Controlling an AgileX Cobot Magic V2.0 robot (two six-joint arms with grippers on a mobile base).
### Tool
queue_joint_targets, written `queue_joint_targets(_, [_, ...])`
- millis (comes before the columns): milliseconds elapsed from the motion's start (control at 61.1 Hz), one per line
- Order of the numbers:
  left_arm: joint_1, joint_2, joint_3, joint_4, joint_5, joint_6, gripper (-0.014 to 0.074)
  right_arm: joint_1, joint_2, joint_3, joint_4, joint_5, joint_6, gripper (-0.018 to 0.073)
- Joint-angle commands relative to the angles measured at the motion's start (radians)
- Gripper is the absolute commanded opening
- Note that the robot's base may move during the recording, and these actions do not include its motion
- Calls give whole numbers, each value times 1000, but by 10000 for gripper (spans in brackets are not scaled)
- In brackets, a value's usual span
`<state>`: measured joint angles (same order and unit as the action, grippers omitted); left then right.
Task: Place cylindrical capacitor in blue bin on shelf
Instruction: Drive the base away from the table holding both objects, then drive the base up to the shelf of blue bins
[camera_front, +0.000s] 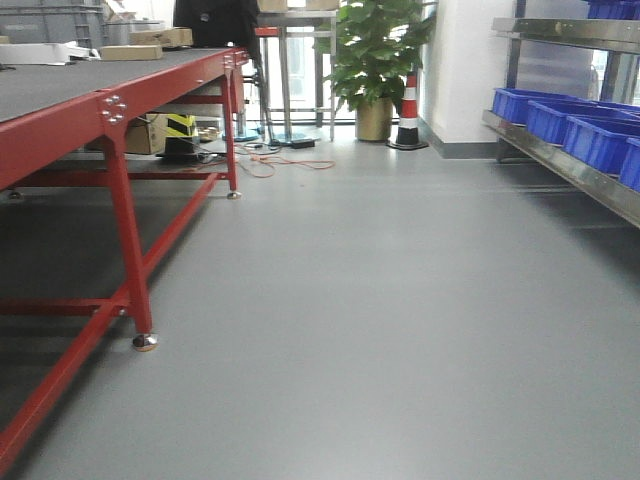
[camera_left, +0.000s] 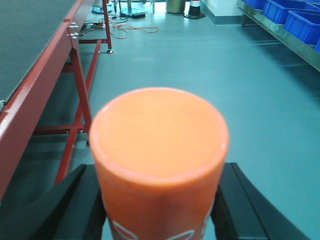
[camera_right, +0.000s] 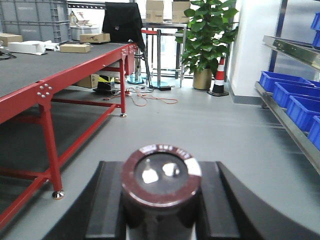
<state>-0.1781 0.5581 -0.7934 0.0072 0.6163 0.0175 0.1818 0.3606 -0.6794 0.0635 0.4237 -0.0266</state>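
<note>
Orange cylinder (camera_left: 159, 160), clamped upright in the left gripper (camera_left: 160, 202), fills that view. Shelf (camera_front: 560, 160) with blue bins (camera_front: 600, 140) lines the right edge of the floor (camera_front: 380, 300) — well apart; capacitor (camera_right: 161, 182) sits clamped in the right gripper (camera_right: 161, 207), likely for carrying there.

We see the red-framed worktop (camera_front: 60, 85) at left with boxes (camera_front: 160, 38) at its far end; the shelf (camera_front: 600, 190) at right carries blue bins (camera_front: 556, 118) in a row.

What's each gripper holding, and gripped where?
Right gripper: cylindrical capacitor, clamped by its sides, top end toward the wrist camera. Left gripper: orange cylinder, likewise pinched across its sides.
</note>
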Motion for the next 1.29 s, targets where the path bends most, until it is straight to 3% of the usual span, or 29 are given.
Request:
queue_joint_targets(0, [-6, -6, 0, 0, -14, 2, -111, 2, -1, 2, -2, -23, 0, -57])
queue_joint_targets(1276, [-6, -6, 0, 0, -14, 2, -111, 2, -1, 2, -2, -23, 0, -57])
